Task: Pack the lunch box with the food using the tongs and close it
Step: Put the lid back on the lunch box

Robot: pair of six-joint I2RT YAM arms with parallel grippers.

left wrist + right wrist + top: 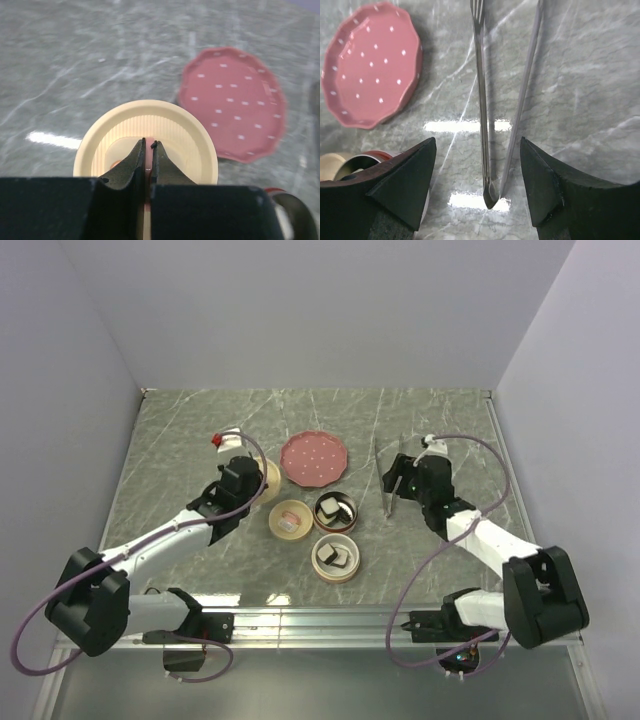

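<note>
My left gripper [148,144] is shut on the pink knob of a round cream lid [190,150], left of the pink plate [232,102]. From above, that lid [268,480] lies by the left gripper [250,476]. The silvery tongs [481,100] lie flat on the marble, joined end towards the camera, between the fingers of my open right gripper [477,142], which touch neither arm. In the top view the tongs [388,480] sit just left of the right gripper [404,483]. Two round lunch box tiers [351,512] [352,562], one cream and one dark, hold black-and-white food [333,508] [334,558].
A small cream dish [276,523] with something pink in it sits left of the tiers. The pink dotted plate [314,458] lies behind them. A red-rimmed round tier [365,159] shows at the lower left of the right wrist view. A raised metal rail runs along the near edge.
</note>
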